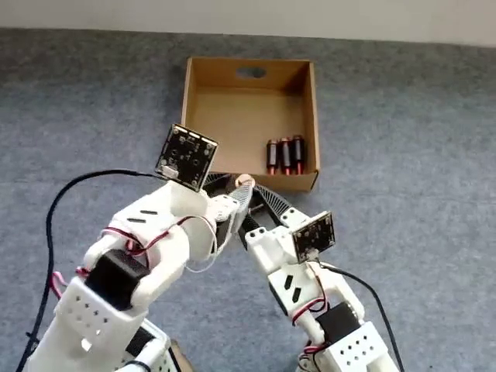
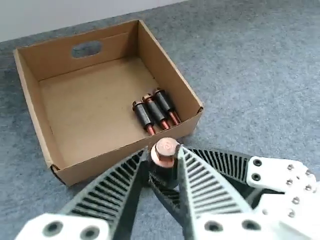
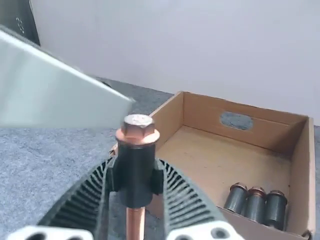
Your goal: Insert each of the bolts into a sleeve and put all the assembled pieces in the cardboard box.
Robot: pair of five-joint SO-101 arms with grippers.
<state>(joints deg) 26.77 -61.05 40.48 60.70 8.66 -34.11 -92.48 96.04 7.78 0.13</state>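
Note:
A copper bolt (image 3: 137, 131) sits in a black sleeve (image 3: 133, 170), its shaft sticking out below. My right gripper (image 3: 134, 187) is shut on this sleeve. The left gripper (image 2: 164, 166) closes around the same piece, at the bolt head (image 2: 165, 151). Both grippers meet in front of the cardboard box (image 1: 187, 116), where the bolt head (image 1: 244, 183) shows between them. Three assembled pieces (image 1: 285, 156) lie side by side in the box's near right corner, the same three (image 2: 154, 111) in the left wrist view and again (image 3: 256, 202) in the right wrist view.
The box (image 2: 30, 95) stands open-topped on grey carpet (image 1: 403, 139), a hand slot in its far wall. The right arm's white body (image 2: 282, 175) sits close beside the left fingers. A blurred pale slab (image 3: 55, 95) crosses the right wrist view.

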